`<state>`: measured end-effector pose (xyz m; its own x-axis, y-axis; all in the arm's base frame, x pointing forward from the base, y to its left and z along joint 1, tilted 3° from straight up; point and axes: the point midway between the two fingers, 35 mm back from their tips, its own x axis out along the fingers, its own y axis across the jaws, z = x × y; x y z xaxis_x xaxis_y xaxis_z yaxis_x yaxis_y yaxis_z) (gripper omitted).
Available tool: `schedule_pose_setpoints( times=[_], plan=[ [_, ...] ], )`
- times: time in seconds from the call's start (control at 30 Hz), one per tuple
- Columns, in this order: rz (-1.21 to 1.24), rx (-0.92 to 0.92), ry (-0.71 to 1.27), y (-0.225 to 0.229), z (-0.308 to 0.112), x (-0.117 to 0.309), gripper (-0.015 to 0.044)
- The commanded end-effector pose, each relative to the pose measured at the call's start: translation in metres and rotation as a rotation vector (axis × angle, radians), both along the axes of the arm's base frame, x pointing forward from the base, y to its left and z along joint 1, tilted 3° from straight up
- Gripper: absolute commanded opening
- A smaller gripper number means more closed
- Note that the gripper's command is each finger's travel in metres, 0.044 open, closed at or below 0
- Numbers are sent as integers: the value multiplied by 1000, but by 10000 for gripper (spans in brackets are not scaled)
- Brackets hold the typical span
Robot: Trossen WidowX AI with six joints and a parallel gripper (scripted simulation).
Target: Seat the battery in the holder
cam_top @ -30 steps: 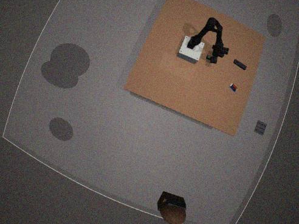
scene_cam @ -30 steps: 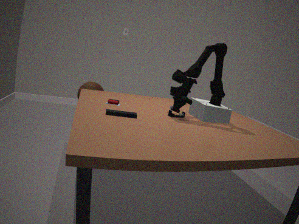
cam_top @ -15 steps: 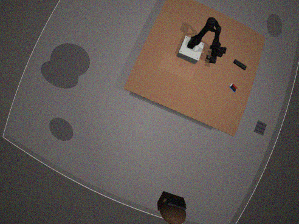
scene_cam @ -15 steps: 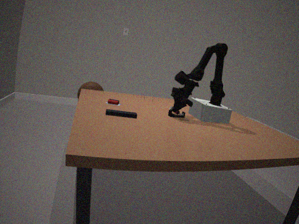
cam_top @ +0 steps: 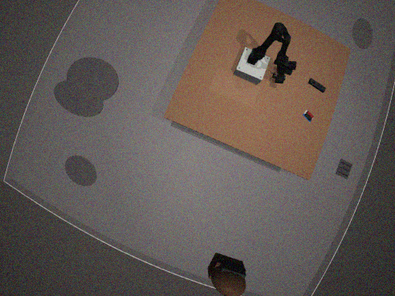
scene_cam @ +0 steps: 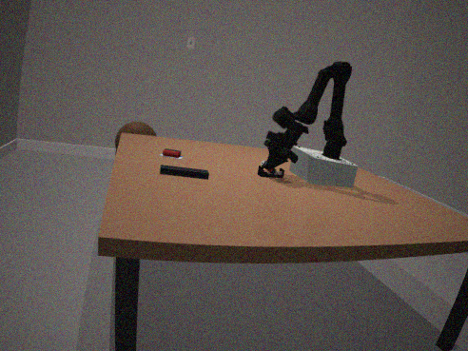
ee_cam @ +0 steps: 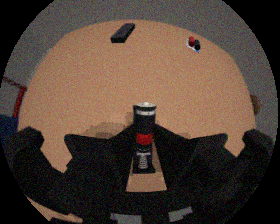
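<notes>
The battery (ee_cam: 144,122), black with a red band and a silver terminal end, stands out in the middle of the wrist view, terminal end away from the camera. My gripper (ee_cam: 144,126) (scene_cam: 272,167) is shut on it, one finger on each side. The black holder (ee_cam: 144,171) (scene_cam: 261,172) is low on the table under the gripper. Its coiled spring (ee_cam: 143,161) shows at the near end, in line with the battery's flat end. The fingers hide part of the holder. Whether the terminal end is under the lip and the battery lies flat, I cannot tell.
A black bar (cam_top: 316,85) (scene_cam: 184,172) (ee_cam: 123,33) lies on the table beyond the holder. A small red and dark item on a pale patch (cam_top: 308,115) (scene_cam: 171,153) (ee_cam: 193,43) lies near it. The arm stands on a white box (cam_top: 242,67) (scene_cam: 328,173) close to the holder.
</notes>
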<state>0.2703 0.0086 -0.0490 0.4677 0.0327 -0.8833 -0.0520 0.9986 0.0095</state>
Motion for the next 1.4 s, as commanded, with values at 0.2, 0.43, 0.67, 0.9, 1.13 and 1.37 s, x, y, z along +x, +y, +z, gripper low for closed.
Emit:
schedule_pose_setpoints(
  times=[0.2,0.43,0.67,0.9,1.13,1.37],
  plan=[
    [-5,0,1,-1,-3,-9,78],
    [-5,0,2,-1,-4,-16,78],
    [-6,0,3,-1,-4,-21,78],
    [-6,-1,8,-1,-4,-24,78],
    [-6,-2,13,-2,-4,-26,78],
    [-6,-3,18,-2,-4,-27,78]
  ],
)
